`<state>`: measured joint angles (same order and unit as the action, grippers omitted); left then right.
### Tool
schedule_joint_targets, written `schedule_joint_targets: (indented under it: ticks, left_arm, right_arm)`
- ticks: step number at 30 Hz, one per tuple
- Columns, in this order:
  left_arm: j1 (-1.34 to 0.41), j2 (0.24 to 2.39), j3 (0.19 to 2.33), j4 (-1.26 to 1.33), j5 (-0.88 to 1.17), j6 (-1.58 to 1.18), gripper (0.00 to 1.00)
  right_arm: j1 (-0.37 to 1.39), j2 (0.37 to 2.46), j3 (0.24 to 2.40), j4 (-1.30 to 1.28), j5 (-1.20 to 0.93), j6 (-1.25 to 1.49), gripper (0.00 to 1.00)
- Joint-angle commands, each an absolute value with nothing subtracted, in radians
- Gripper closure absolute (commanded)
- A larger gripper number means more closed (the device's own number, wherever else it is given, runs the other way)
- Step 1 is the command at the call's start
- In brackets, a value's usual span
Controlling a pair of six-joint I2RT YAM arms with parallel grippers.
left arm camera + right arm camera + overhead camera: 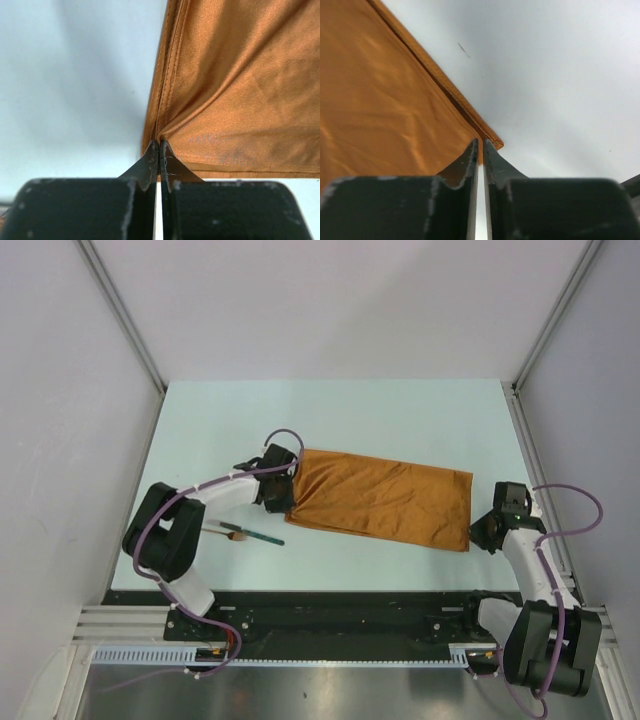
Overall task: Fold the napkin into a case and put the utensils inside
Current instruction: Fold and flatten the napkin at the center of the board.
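The pale table (400,410) is filling the middle of the overhead view. The napkin (385,500) is lying across its centre as a wide rust-orange rectangle, tilting slightly down toward the right. Both wrist views are showing doubled hems along its edges, so I judge that at least one fold is in place. It is not yet looking like the narrow case the task calls for.

The left gripper (159,145) is sitting at the cloth's left edge. Its jaws are pressing together on that edge, and the fabric is puckering into creases that are radiating from the tips.

The right gripper (480,145) is sitting at the lower right corner of the cloth. Its jaws are standing very narrow, with only a thin slit showing between them. The cloth there is lying flat and uncreased, and I cannot tell whether the jaws are gripping the corner or merely hovering over it.

The utensils (245,533) are lying bare on the table at lower left of the napkin, just below the left forearm. One is showing a dark teal handle, the other a pale shaft with a brown end.

So the task is looking to be at an early-to-middle stage. Folding down to a strip and sliding the cutlery inside are both remaining.
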<state>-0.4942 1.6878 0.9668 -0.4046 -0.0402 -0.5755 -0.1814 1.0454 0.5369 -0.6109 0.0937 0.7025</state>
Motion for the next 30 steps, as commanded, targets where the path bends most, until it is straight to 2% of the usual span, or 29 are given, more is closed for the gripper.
schedule_joint_targets:
  ticks: [1, 12, 17, 27, 30]
  left_arm:
    - [-0.492, 1.623, 0.960, -0.420, -0.066, -0.586, 1.00]
    - [-0.532, 1.588, 0.899, -0.388, -0.034, -0.610, 1.00]
    - [-0.532, 1.568, 0.884, -0.390, -0.041, -0.612, 1.00]
    - [-0.531, 1.549, 0.842, -0.360, -0.029, -0.618, 0.98]
    - [-0.531, 1.542, 0.847, -0.382, -0.046, -0.615, 0.88]
  right_arm:
    - [-0.175, 1.011, 0.541, -0.606, 0.137, 0.709, 0.99]
    - [-0.167, 1.072, 0.563, -0.581, 0.132, 0.681, 1.00]
    - [-0.163, 1.078, 0.566, -0.574, 0.137, 0.666, 0.85]
    - [-0.138, 1.106, 0.598, -0.558, 0.144, 0.634, 0.75]
    - [-0.138, 1.100, 0.620, -0.563, 0.161, 0.626, 0.70]
